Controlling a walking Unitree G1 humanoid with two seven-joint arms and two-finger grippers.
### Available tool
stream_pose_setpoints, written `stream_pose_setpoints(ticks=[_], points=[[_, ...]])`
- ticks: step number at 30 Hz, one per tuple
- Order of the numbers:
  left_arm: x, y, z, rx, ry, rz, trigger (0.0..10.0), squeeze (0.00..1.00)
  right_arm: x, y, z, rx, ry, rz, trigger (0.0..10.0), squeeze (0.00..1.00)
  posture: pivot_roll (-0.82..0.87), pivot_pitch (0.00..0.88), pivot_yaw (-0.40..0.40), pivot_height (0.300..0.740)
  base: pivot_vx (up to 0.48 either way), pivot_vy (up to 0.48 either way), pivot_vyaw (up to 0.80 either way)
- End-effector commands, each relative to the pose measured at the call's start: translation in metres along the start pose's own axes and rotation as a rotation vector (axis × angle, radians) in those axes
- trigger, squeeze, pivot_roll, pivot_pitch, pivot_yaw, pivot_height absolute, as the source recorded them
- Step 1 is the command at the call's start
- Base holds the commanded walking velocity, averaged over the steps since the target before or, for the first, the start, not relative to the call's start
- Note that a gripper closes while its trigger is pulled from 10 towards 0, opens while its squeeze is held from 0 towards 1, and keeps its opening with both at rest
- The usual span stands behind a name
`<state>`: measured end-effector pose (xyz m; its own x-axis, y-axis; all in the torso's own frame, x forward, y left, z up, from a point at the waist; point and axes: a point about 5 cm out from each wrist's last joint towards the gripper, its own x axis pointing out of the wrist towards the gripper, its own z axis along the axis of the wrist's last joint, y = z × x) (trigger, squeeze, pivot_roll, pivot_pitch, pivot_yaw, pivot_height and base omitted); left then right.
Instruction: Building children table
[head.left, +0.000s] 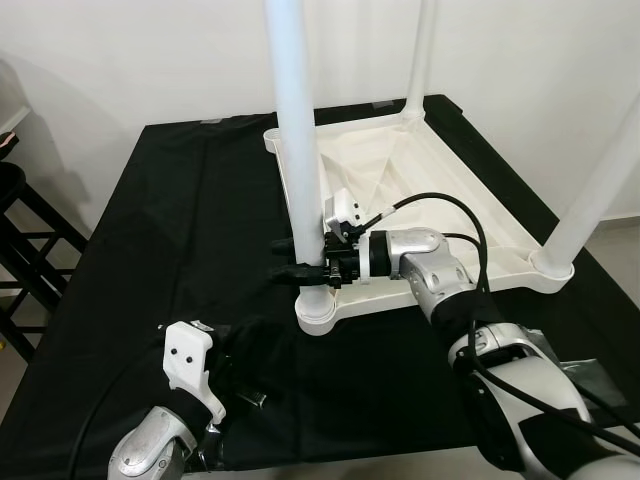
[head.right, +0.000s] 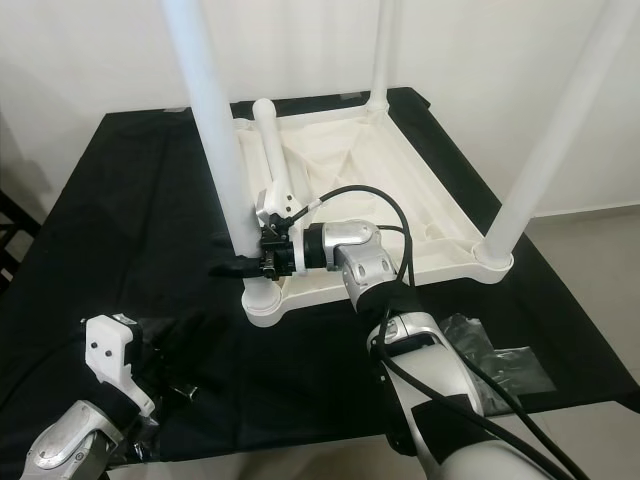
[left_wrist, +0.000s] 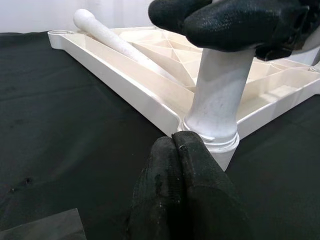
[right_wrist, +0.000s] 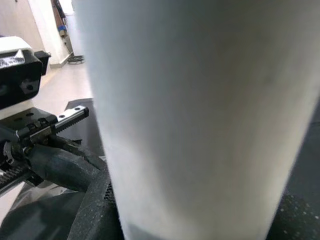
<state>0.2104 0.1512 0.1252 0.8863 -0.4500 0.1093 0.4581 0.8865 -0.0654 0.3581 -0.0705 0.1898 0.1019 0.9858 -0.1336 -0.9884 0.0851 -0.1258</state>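
The right end effector (head.left: 300, 268) clamps the near white plastic leg (head.left: 299, 150) just above its socket in the upturned white plastic tabletop (head.left: 455, 190). A spare white leg (head.right: 268, 140) lies beyond. The left end effector (left_wrist: 182, 165) rests closed, empty. Seating looks underway; next, turning the leg to screw it in.

I find no writing, label, brand mark, number or sign that I can read anywhere in these views.
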Motion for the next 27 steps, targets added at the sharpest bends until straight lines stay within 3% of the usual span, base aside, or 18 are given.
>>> stream_pose_setpoints(ticks=[1,2,3,4,5,6,7,8,9,10,12,16,17,18,19,25,26,27], points=[[-0.002,-0.001,-0.003,-0.007,0.009,0.004,10.0,0.0,-0.003,0.01,-0.029,0.061,0.099,-0.014,0.0,0.0,0.04,0.086,0.014,0.74,0.0,0.0,0.0],[-0.003,-0.001,-0.003,-0.008,0.009,0.004,10.0,0.0,-0.002,0.014,-0.037,0.085,0.111,-0.07,0.0,0.0,0.03,0.092,0.004,0.74,0.0,0.0,0.0],[-0.004,-0.001,-0.002,-0.007,0.008,0.005,10.0,0.0,0.006,0.017,-0.048,0.097,0.103,-0.304,0.0,0.0,0.03,0.102,0.004,0.74,0.0,0.0,0.0],[-0.005,-0.001,-0.002,-0.007,0.007,0.007,10.0,0.0,0.011,0.022,-0.056,0.169,0.021,-0.689,0.0,0.0,0.03,0.106,0.007,0.74,0.0,0.0,0.0],[-0.005,-0.001,-0.002,-0.007,0.007,0.007,10.0,0.0,0.011,0.022,-0.056,0.169,0.021,-0.689,0.0,0.0,0.03,0.106,0.007,0.74,0.0,0.0,0.0],[-0.006,0.0,-0.001,-0.008,0.005,0.009,10.0,0.0,0.019,0.06,-0.077,0.309,0.01,-0.807,0.0,0.0,0.02,0.113,0.016,0.74,0.0,0.0,0.0],[-0.006,0.001,0.0,-0.008,0.004,0.011,10.0,0.0,0.021,0.088,-0.086,0.406,-0.001,-0.86,0.0,0.0,0.02,0.113,0.016,0.74,0.0,0.0,0.0],[-0.006,0.002,-0.001,-0.009,0.006,0.01,10.0,0.0,0.029,0.091,-0.065,0.264,-0.064,-0.759,0.0,0.0,-0.01,0.107,0.036,0.74,0.0,0.0,0.0],[-0.006,0.003,-0.002,-0.011,0.01,0.006,10.0,0.0,0.033,0.084,-0.053,0.185,-0.085,-0.692,0.0,0.0,-0.03,0.094,0.04,0.74,0.0,0.0,0.0],[-0.006,0.003,-0.002,-0.016,0.009,0.005,10.0,0.0,0.03,0.071,-0.049,0.175,-0.082,-0.696,0.0,0.0,-0.02,0.094,0.037,0.74,0.0,0.0,0.0],[-0.006,0.003,-0.002,-0.019,0.009,0.005,10.0,0.0,0.028,0.062,-0.048,0.188,-0.078,-0.708,0.0,0.0,-0.02,0.094,0.037,0.74,0.0,0.0,0.0],[-0.005,0.002,-0.002,-0.016,0.014,-0.016,10.0,0.0,0.027,0.066,-0.066,0.224,-0.017,-0.714,0.0,0.0,0.01,0.1,0.014,0.74,0.0,0.0,0.0],[-0.005,0.003,-0.002,-0.012,0.012,-0.003,10.0,0.0,0.027,0.067,-0.068,0.214,-0.004,-0.712,7.8,0.0,0.01,0.102,0.025,0.74,0.0,0.0,0.0],[-0.006,0.003,-0.002,-0.009,0.009,0.008,10.0,0.0,0.027,0.069,-0.066,0.223,0.004,-0.696,10.0,0.15,0.01,0.102,0.025,0.74,0.0,0.0,0.0],[-0.006,0.003,-0.001,-0.007,0.007,0.015,10.0,0.0,0.027,0.069,-0.062,0.235,0.0,-0.662,10.0,1.0,0.02,0.1,0.02,0.74,0.0,0.0,0.0],[-0.003,0.004,-0.001,-0.009,0.006,0.012,10.0,0.0,0.026,0.055,-0.031,0.237,-0.098,-0.494,10.0,1.0,0.01,0.09,0.024,0.74,0.0,0.0,0.0],[-0.002,0.004,-0.002,-0.011,0.005,0.008,10.0,0.0,0.02,0.038,-0.014,0.185,-0.134,-0.351,10.0,0.96,0.01,0.083,0.022,0.74,0.0,0.0,0.0],[-0.001,0.004,-0.002,-0.012,0.005,0.007,10.0,0.0,0.016,0.031,-0.008,0.162,-0.139,-0.302,10.0,0.96,0.01,0.083,0.022,0.74,0.0,0.0,0.0]])
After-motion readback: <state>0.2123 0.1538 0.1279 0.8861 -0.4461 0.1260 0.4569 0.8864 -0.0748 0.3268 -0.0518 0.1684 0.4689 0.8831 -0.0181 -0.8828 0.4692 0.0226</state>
